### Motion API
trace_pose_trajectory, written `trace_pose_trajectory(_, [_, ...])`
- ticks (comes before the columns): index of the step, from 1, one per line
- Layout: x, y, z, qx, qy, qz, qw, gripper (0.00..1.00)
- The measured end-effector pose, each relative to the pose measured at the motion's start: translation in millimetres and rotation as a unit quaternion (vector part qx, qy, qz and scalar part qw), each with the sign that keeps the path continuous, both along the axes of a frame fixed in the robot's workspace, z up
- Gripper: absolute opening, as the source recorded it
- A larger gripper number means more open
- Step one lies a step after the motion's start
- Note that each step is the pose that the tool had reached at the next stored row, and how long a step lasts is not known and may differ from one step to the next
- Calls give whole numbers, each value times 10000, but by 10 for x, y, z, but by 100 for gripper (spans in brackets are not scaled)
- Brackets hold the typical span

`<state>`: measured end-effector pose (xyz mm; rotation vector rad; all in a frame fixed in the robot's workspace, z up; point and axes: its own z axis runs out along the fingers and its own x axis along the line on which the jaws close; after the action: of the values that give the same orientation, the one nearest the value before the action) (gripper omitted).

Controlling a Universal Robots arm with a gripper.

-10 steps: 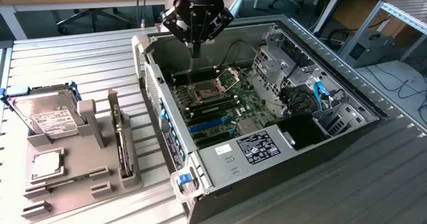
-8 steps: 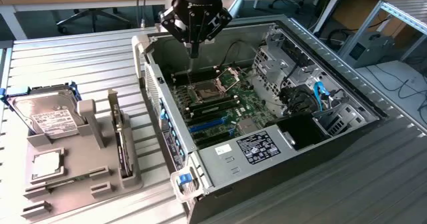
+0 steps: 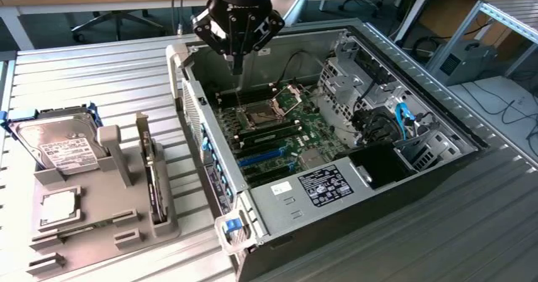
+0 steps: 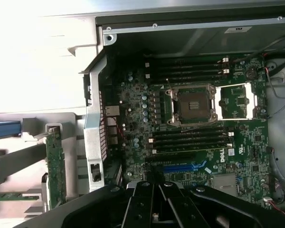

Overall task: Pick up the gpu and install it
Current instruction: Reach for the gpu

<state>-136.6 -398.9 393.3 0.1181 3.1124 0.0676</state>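
One gripper (image 3: 237, 67) hovers over open computer case (image 3: 195, 112), fingers clenched, empty. In grey holder (image 3: 99, 201) just beside case, gpu (image 3: 152, 169) stands on edge, apparently untouched.

The motherboard (image 4: 133, 118) carries a white "DELL" mark just beside its blue slot (image 4: 180, 167). The printed labels on the power supply (image 3: 324, 186) and the hard drive (image 3: 63, 151) are too small to read.

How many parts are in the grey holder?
4: silver boxy hard drive at the far end; small square silver processor chip nearer the camera; slim dark gpu card on edge beside the metal computer case; green memory stick in the low clips. Small ones may be hidden.
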Motion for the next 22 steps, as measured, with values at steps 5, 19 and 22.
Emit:
trace_pose_trajectory(5, [-72, 0, 0, 0, -1, 1, 10000, 11])
trace_pose_trajectory(19, [-222, 0, 0, 0, -2, 1, 10000, 11])
trace_pose_trajectory(22, [-238, 0, 0, 0, -2, 1, 10000, 11])
